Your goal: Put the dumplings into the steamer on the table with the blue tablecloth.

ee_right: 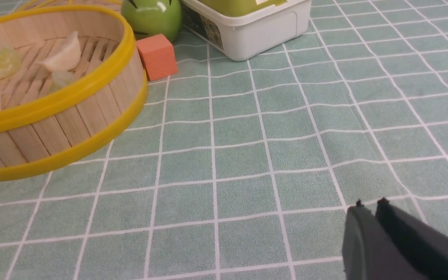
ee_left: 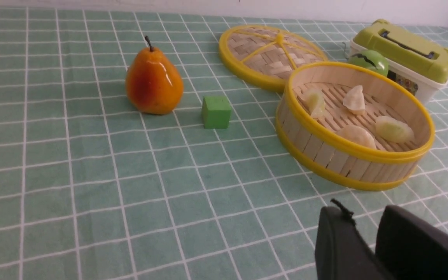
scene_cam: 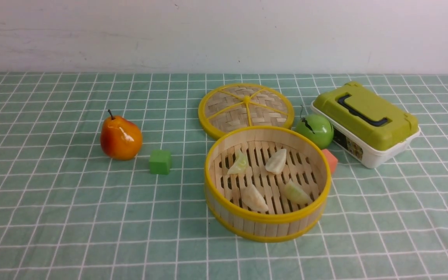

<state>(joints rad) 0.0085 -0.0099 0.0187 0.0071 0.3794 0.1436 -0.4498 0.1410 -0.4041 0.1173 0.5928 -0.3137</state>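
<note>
The steamer [scene_cam: 266, 223] stands right of centre on the table's blue tablecloth [scene_cam: 53, 202]. Several pale dumplings lie on its slatted floor, among them one at the back left [scene_cam: 239, 163], one at the back right [scene_cam: 276, 161] and one at the front [scene_cam: 254, 197]. Neither gripper shows in the front view. In the left wrist view my left gripper [ee_left: 364, 212] hovers over bare cloth, short of the steamer [ee_left: 344, 155], its jaws a small gap apart and holding nothing. My right gripper [ee_right: 370, 203] is over cloth away from the steamer [ee_right: 53, 128], its tips almost touching, empty.
A woven lid [scene_cam: 246, 109] lies flat behind the steamer. A green apple [scene_cam: 314, 130], an orange cube [scene_cam: 329, 160] and a green-lidded white box [scene_cam: 366, 120] sit to its right. An orange pear [scene_cam: 121, 138] and a green cube [scene_cam: 160, 161] stand to its left.
</note>
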